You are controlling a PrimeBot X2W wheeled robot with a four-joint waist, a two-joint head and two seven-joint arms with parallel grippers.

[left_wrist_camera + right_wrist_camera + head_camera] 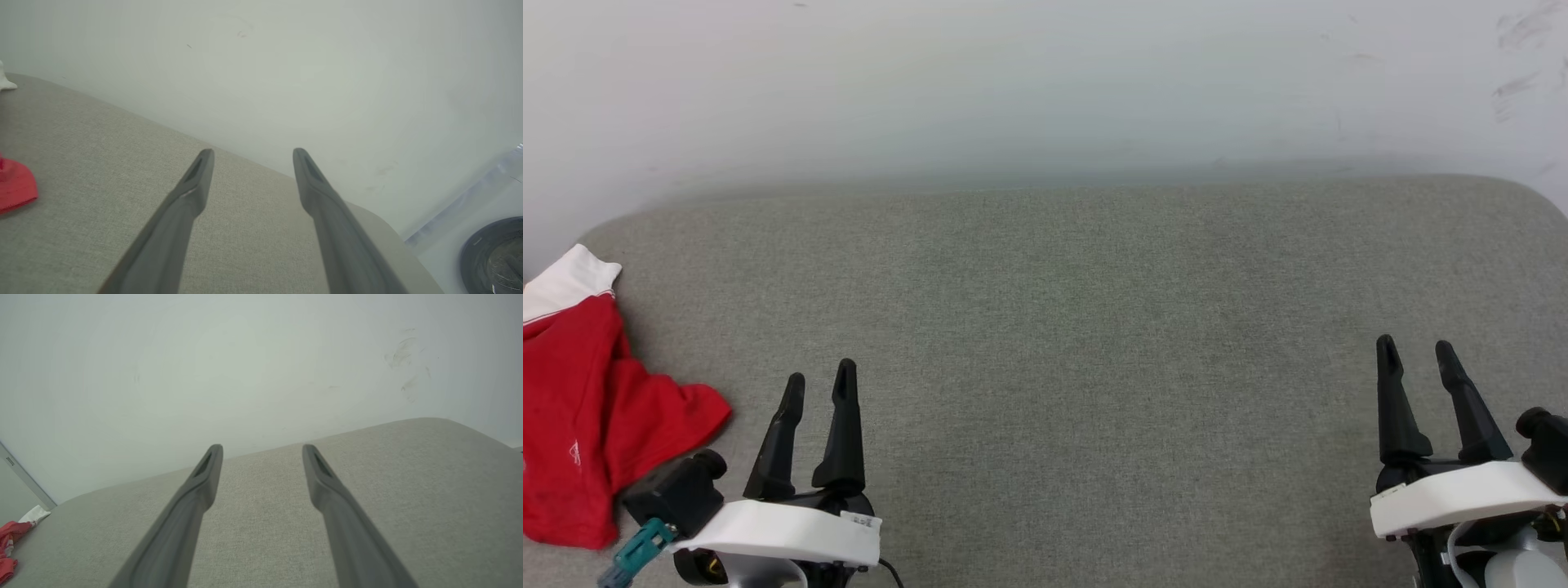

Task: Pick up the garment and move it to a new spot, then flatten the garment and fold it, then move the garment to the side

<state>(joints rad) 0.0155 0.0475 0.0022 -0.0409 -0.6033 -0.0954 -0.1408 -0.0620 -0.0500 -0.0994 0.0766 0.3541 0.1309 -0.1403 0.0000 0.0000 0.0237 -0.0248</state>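
The garment [580, 408], red with a white sleeve, lies crumpled at the far left edge of the grey cushioned surface [1094, 343]. A red corner of the garment [16, 185] shows at the left of the left wrist view, and a small part of the garment [10, 539] at the lower left of the right wrist view. My left gripper [818, 380] stands open just right of the garment, with nothing between its fingers. Far across the surface at the lower right, my right gripper [1414, 347] is open and holds nothing.
A pale wall [1045, 90] rises right behind the surface, with dark scuff marks at its upper right. The surface's back corners are rounded. A dark round object [494, 257] sits on the floor beyond the surface's edge in the left wrist view.
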